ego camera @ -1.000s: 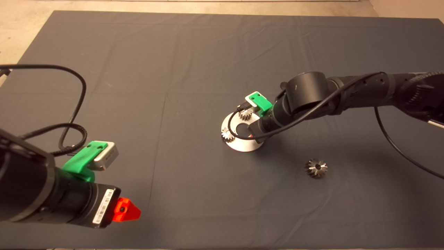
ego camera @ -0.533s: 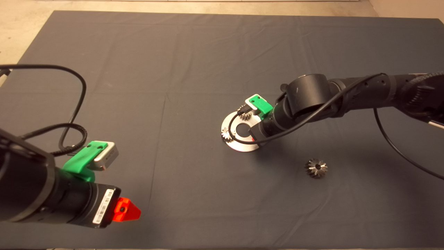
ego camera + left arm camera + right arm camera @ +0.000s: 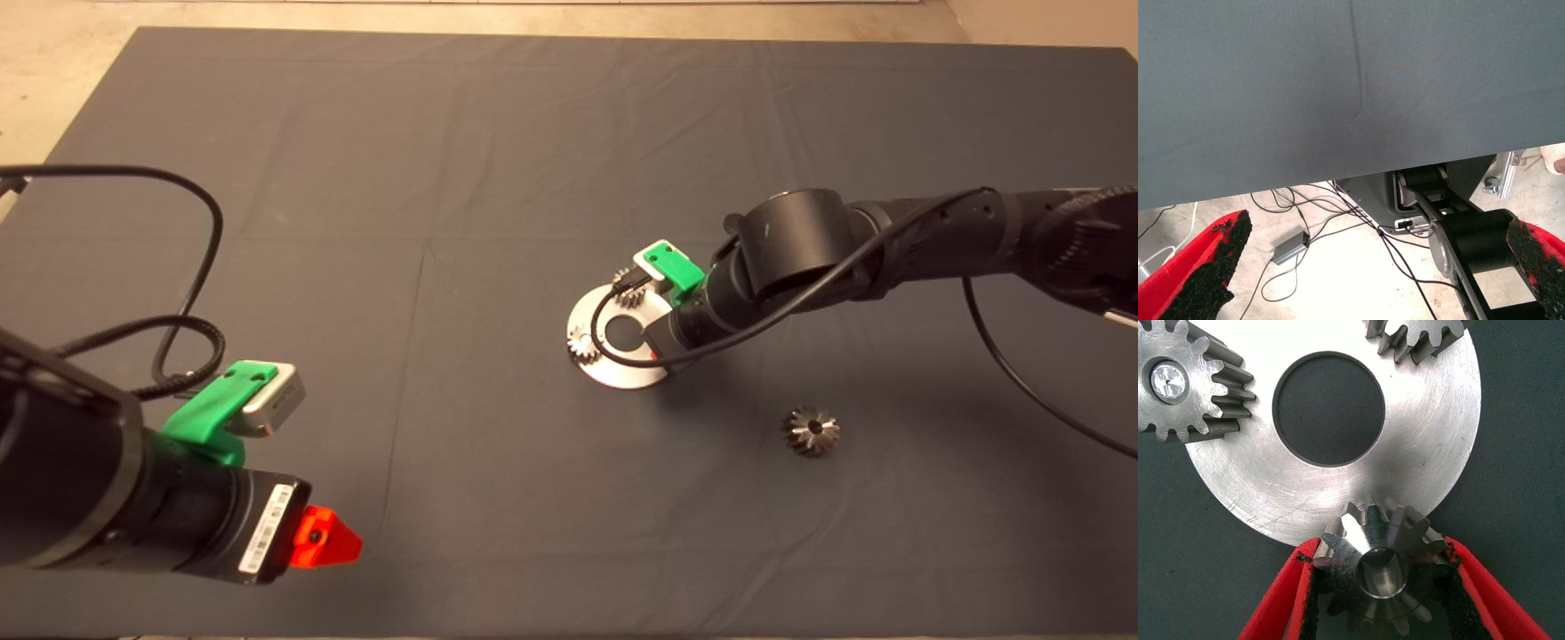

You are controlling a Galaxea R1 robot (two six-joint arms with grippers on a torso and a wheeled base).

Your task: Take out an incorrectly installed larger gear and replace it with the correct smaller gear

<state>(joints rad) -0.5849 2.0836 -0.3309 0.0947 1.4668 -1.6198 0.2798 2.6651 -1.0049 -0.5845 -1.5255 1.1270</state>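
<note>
Gear [image 3: 1381, 577] sits clamped between our right end effector's [image 3: 1379, 587] fingers, bore upright, over the plate's [image 3: 1431, 460] rim; its seat lies straight below. Left end effector [image 3: 324, 538] waits open.

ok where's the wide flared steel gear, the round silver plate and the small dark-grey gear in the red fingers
wide flared steel gear [image 3: 811, 430], head view, dark centre hole
round silver plate [image 3: 1431, 433], right wrist view, flat face
small dark-grey gear [image 3: 1379, 568], right wrist view, hub
</note>
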